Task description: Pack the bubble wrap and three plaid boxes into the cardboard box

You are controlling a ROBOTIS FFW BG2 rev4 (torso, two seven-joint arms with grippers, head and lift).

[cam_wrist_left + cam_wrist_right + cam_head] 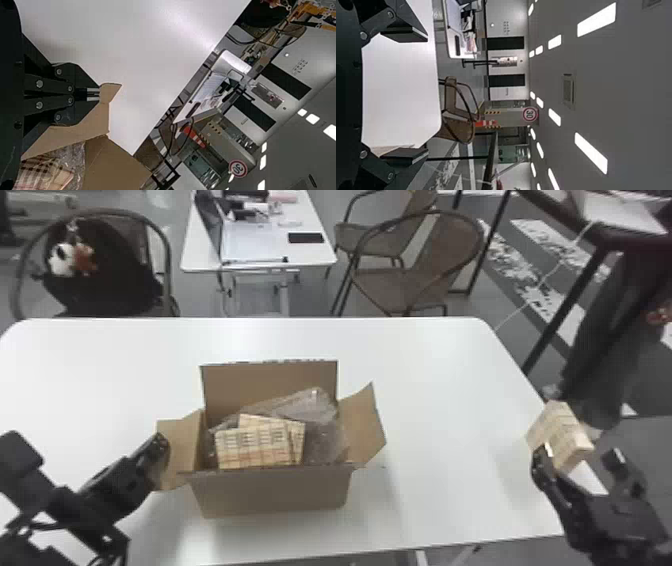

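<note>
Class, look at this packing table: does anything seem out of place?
Yes. One plaid box is apart from the others, by the table's right edge near the right end effector, and seems to overhang. Inside the cardboard box, two plaid boxes lie slightly askew, one behind the other. Nothing looks spilled or damaged.

Front plaid box (252,447) and rear plaid box (299,437): undersides hidden by the front wall of the cardboard box (272,492); rear one largely behind the front one. Bubble wrap (325,440): partly covered by both. Third plaid box (555,420): partly behind a finger of my right gripper (579,454); contact unclear. My left gripper (159,442): tips blurred, head view, beside the left flap (181,440).
</note>
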